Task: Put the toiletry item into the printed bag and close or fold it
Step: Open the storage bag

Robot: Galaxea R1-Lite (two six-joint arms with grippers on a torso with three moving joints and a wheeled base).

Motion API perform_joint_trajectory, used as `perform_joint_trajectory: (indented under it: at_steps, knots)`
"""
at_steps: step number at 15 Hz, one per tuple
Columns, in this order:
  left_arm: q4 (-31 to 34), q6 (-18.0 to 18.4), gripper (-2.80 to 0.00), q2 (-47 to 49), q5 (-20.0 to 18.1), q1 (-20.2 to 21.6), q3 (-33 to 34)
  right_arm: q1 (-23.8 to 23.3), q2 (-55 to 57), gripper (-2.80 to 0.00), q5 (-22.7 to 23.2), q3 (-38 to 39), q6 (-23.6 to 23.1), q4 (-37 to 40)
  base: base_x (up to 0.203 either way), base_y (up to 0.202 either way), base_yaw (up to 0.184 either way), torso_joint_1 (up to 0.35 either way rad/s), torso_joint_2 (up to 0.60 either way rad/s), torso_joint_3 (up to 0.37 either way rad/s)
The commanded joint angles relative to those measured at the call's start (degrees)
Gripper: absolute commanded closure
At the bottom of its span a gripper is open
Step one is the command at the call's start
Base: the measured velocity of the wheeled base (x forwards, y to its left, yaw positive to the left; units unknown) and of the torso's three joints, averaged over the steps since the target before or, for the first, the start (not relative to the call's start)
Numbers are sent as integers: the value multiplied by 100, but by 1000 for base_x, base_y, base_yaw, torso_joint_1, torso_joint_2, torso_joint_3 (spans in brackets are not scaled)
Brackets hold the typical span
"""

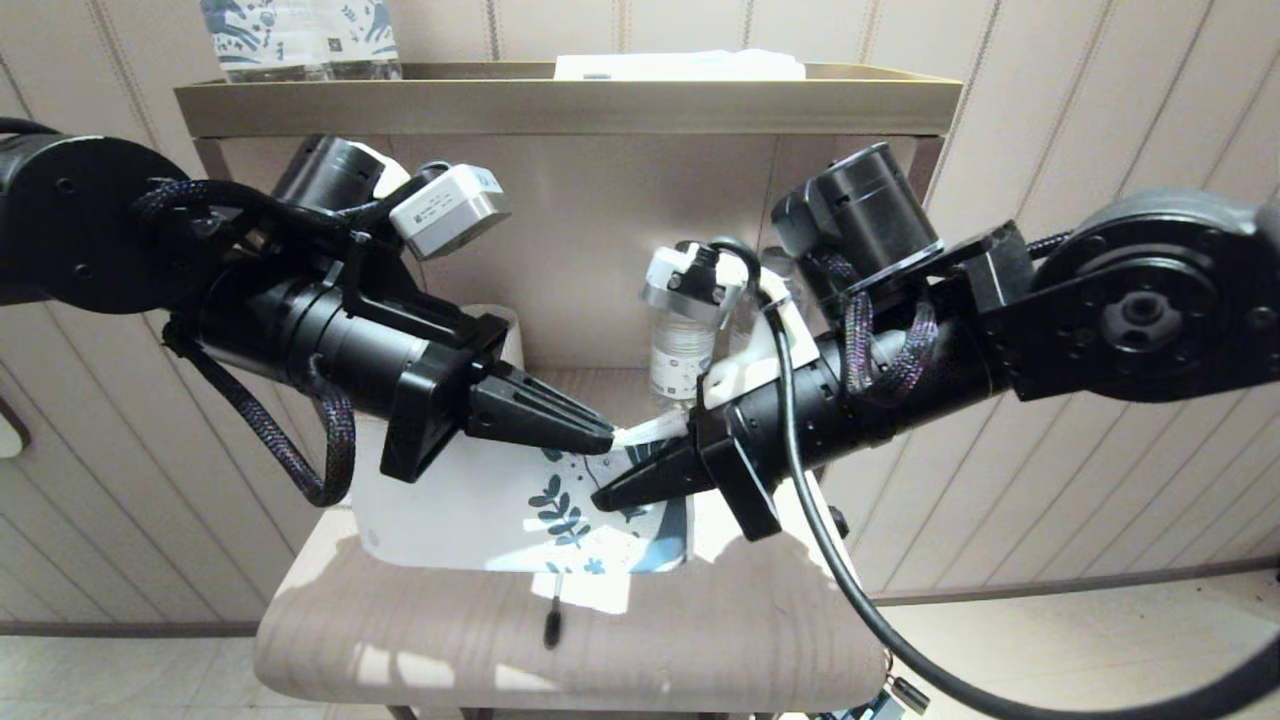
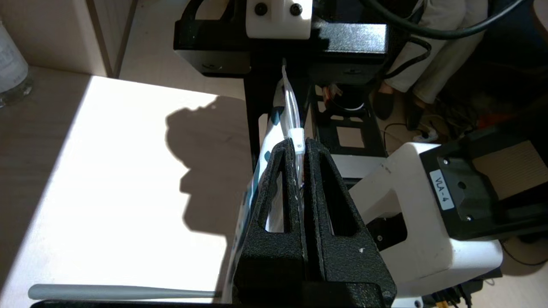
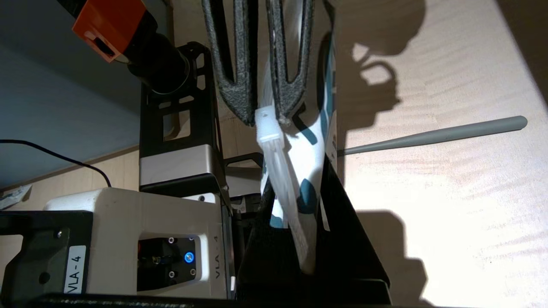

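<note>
The printed bag (image 1: 520,500), white with blue leaves, hangs upright above the table between my two grippers. My left gripper (image 1: 603,440) (image 2: 302,143) is shut on the bag's zip edge, right at the small white slider (image 2: 297,140) (image 3: 267,125). My right gripper (image 1: 605,496) (image 3: 297,179) is shut on the same edge a little further along, fingers facing the left one's. The grey toothbrush (image 2: 120,292) (image 3: 436,135) lies flat on the table (image 1: 400,630). One end shows below the bag (image 1: 551,625); the bag hides the other, so whether it is inside cannot be told.
A clear water bottle (image 1: 683,350) (image 2: 10,68) stands at the back of the table. Above is a shelf tray (image 1: 570,105) with blue-patterned wrapped bottles (image 1: 300,40). The table's rounded front edge lies near me; panelled walls close in both sides.
</note>
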Motion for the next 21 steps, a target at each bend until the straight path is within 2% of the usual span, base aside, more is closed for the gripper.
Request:
perform_joint_trajectory:
  at_steps: [1,6,9,14,18,21]
  knots:
    - [22,26,0,-10,1,61,21,-115,-119,0,39,137,-16,11,0,0,0,0,0,0]
    - [27,18,0,-81,166,255,-111,-397,-424,0,340,651,-78,-135,0,0,0,0,0,0]
    - [35,34,0,-171,231,378,-12,-444,-628,0,344,921,-79,-258,0,0,0,0,0,0]
    - [22,81,0,-478,215,863,542,-775,-957,0,451,1253,-87,-279,0,0,0,0,0,0]
    - [-29,147,0,-807,222,1165,1110,-822,-1148,0,515,1414,-87,-294,0,0,0,0,0,0]
    - [-38,219,0,-928,222,1239,1401,-822,-1224,0,520,1494,-87,-297,0,0,0,0,0,0]
